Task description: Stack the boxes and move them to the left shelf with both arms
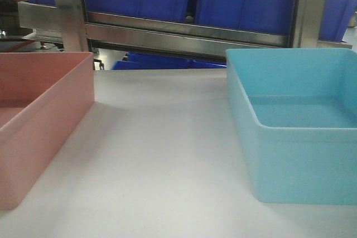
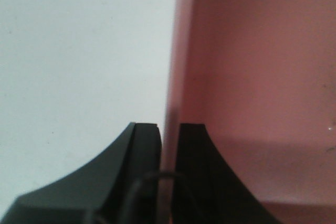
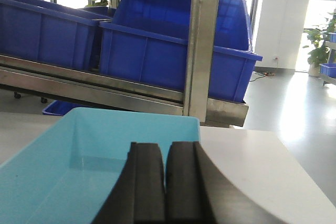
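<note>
Left end effector (image 2: 169, 127) pinches pink tub (image 2: 262, 77) wall (blue tub (image 1: 301, 137) apart).

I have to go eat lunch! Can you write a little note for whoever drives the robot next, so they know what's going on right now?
Left tool: closed on the side wall of the pink tub.
Right tool: closed, over the near end of the blue tub; no wall shows between its fingers.
Where: both tubs sit apart on the white table, pink on the left, blue on the right.
Done: nothing stacked or moved yet.
Left to do: put one tub inside the other, then carry them with both arms to the left shelf, which is not clearly in view.
</note>
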